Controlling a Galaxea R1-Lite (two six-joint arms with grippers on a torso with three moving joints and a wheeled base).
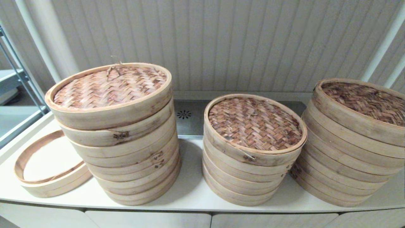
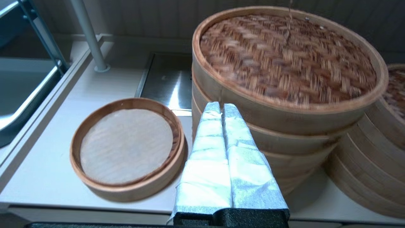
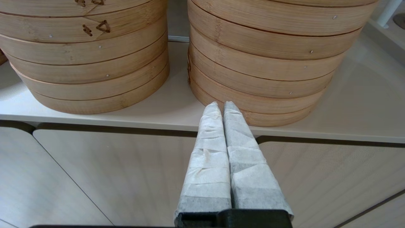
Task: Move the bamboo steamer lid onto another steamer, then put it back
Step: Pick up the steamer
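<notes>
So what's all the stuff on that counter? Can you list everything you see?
steamer stacks: three, tan bamboo, in a row on the counter: tall left stack, shorter middle stack, right stack
woven lids: three, brown weave, one on top of each stack: left lid, middle lid, right lid
loose steamer ring: one, tan, flat on the counter left of the tall stack
counter: one, white
metal plate: one, grey, set into the counter behind the stacks
left gripper: one, grey wrapped fingers, shut, empty, near the tall stack
right gripper: one, grey wrapped fingers, shut, empty, low by the counter's front edge
</notes>
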